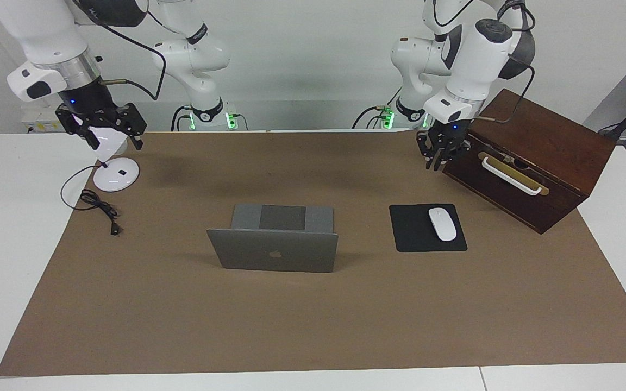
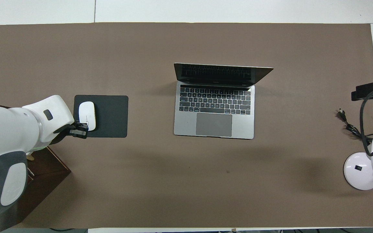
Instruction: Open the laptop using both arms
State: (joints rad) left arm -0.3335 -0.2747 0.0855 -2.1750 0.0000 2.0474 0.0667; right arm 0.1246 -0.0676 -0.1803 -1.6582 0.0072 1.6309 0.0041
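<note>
Sitting in the middle of the brown mat (image 1: 313, 326) on the bench (image 1: 14, 228), the laptop (image 1: 277, 241) is standing open, its lid up and its keys facing the robots. The black mouse pad (image 1: 419, 231) with the white mouse (image 1: 442, 224) is lying beside the laptop, toward the left arm's end. The left tool (image 1: 437, 157) is hanging in the air beside the brown wooden box (image 1: 536, 163), well apart from the laptop, and I cannot tell how its fingers are set. The right tool (image 1: 111, 132) is hanging spread wide over the white lamp (image 1: 116, 175), also well apart from the laptop.
</note>
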